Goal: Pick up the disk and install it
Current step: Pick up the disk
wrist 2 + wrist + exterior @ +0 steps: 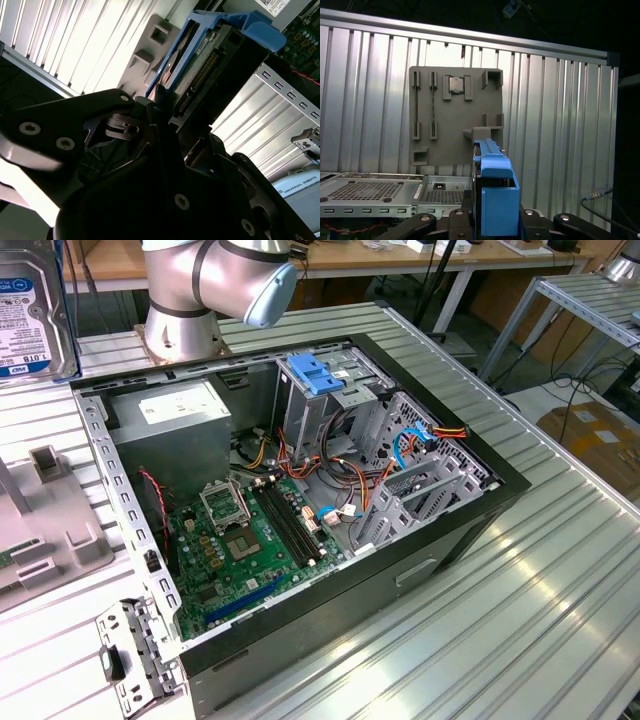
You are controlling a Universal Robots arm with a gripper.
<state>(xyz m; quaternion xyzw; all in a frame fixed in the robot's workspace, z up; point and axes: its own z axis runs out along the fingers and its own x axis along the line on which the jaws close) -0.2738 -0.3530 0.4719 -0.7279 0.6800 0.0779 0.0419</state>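
Exterior view, left to right: the disk (35,305) is at the top of the exterior view's left edge, upright, label facing the camera, up off the ribbed metal table (520,620). Below it a grey fixture block (45,510) lies on the table. The arm (215,275) stands behind the open computer case (440,540). Inside the case: grey power supply (175,425), green motherboard (235,550), then the drive cage (340,410) with a light-blue latch (315,375) on top. The disk is well apart from the cage.

First wrist view: the gripper (495,222) is clamped on the disk (492,165), with black fingers (457,220) either side of its blue rail and the fixture block (455,115) beyond it.

Second wrist view: the disk (215,60) sticks out from the gripper (167,107), connector edge showing. The finger contact is dark here, so it probably grips the blue rail sides.
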